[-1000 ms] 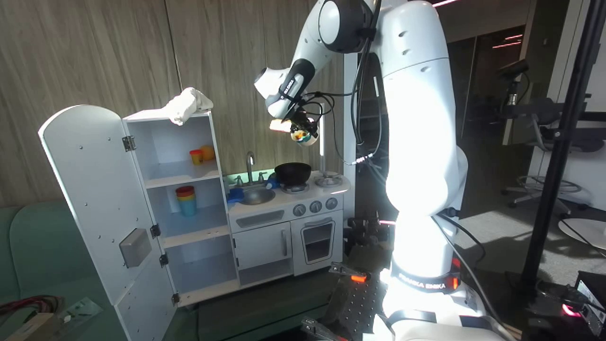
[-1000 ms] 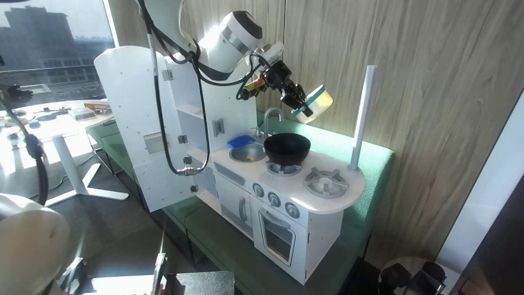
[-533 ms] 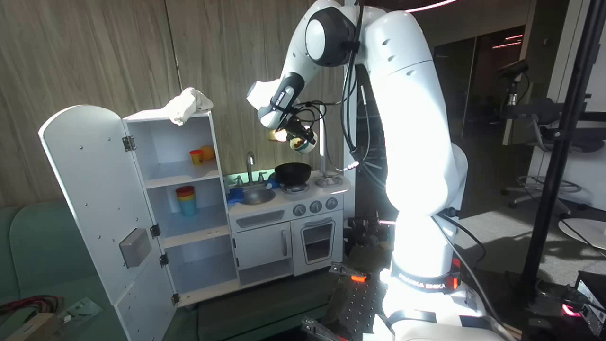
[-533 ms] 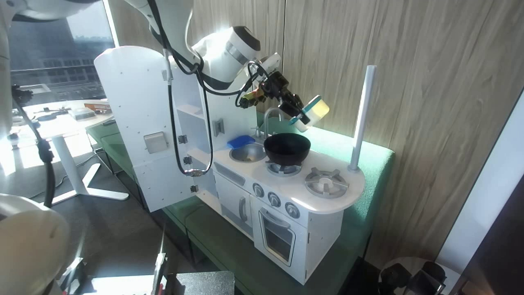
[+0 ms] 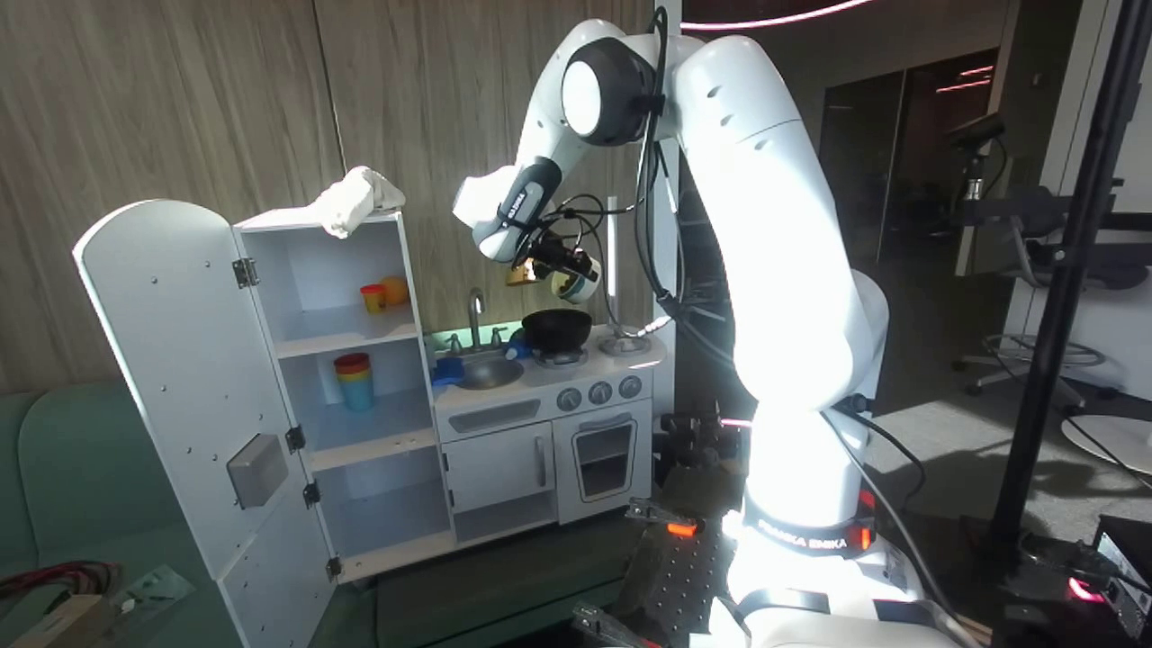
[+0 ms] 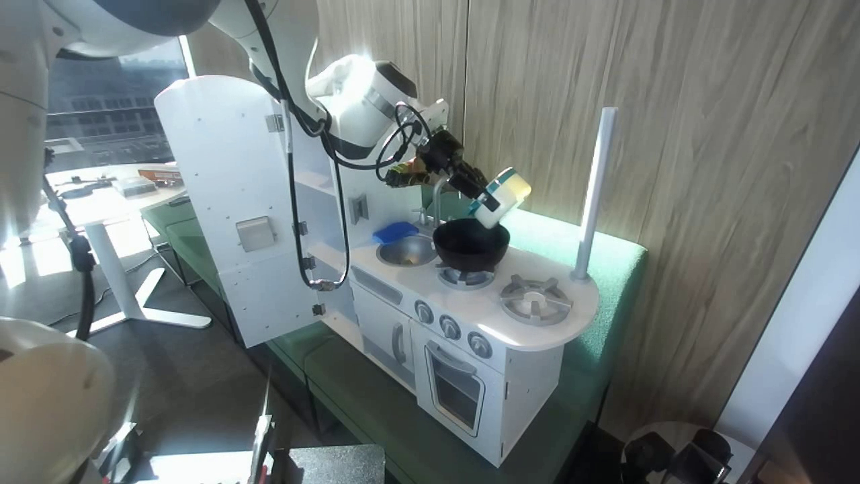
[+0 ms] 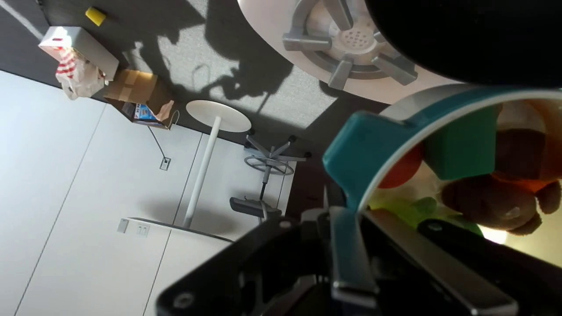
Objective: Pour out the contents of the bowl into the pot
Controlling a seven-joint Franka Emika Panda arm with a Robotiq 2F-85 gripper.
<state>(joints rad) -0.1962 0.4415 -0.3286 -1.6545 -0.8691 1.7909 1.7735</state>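
The end effector (image 6: 488, 197) has its fingers pinched nearly together on the teal rim of the bowl (image 6: 508, 193), only that thin wall showing between them. The bowl hangs in the air above the right side of the pot (image 6: 470, 253), which stands on the left burner (image 6: 465, 279) of the counter (image 6: 484, 312), between the sink (image 6: 406, 250) on its left and the right burner (image 6: 535, 301). A thin gap shows between bowl (image 5: 587, 285) and pot (image 5: 556, 333) in an exterior view, so they seem apart.

The bowl is tilted, its mouth turned leftward in both exterior views, yet it is loaded: the wrist view shows a green block (image 7: 463, 149), a red piece (image 7: 405, 167) and a brown piece (image 7: 487, 199) inside, among others. The inside of the pot is too dark to tell what, if anything, it holds.

The step in hand looks like lining up: the bowl near the pot and partly tipped, the pour not yet done. The next move likely calls for a small shift left, so that the lip stands over the middle of the pot, then a further roll of the wrist until the mouth faces down. With the bowl held at one edge, its weight might twist it, so a slow turn seems wise.
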